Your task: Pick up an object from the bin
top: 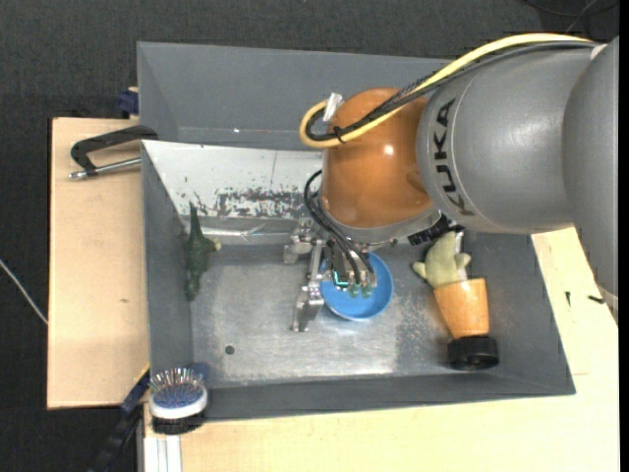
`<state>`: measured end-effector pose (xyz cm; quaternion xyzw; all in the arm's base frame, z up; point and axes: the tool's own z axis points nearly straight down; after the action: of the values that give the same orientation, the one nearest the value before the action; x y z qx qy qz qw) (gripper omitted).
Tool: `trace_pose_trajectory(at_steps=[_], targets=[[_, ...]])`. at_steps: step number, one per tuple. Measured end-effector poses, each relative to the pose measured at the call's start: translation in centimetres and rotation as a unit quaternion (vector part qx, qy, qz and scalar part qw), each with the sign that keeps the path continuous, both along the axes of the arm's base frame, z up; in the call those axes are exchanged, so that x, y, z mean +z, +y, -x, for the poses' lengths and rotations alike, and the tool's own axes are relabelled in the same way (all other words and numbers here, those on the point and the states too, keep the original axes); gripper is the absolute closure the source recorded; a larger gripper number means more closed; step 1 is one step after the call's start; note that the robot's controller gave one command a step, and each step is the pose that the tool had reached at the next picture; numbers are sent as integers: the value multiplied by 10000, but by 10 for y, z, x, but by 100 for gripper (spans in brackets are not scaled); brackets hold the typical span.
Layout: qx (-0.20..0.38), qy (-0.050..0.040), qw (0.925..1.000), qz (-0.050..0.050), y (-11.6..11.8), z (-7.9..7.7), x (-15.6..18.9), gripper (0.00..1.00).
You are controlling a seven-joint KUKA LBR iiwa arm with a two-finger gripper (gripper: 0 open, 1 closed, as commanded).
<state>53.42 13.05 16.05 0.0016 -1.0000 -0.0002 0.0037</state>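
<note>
My gripper (331, 301) is low in the middle of the bin, with its fingers apart. One metal fingertip (304, 315) rests on the floor just left of a round blue dish (371, 303). The other finger is also left of the dish, farther back. The dish lies flat and nothing is lifted. To the right lies an orange cup-shaped toy (464, 308) with a black base (473, 352) and a pale yellow piece (444, 260) at its top end.
A slim green toy dinosaur (196, 257) lies against the left wall. A round hairbrush with a blue handle (178, 393) sits at the lower left corner. The arm's orange cover hides the bin's back middle. Bare floor lies between the dinosaur and the gripper.
</note>
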Motion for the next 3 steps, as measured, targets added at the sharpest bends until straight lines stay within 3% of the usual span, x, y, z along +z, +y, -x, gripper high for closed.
trace_pose_trajectory(at_steps=[1, 2, 3], targets=[[753, -14, 9972, 12, -86, 20, -52, 0], [1892, -78, 9819, -20, -116, 6, -88, 0], [1872, -73, 9823, 2, -118, 5, -85, 100]])
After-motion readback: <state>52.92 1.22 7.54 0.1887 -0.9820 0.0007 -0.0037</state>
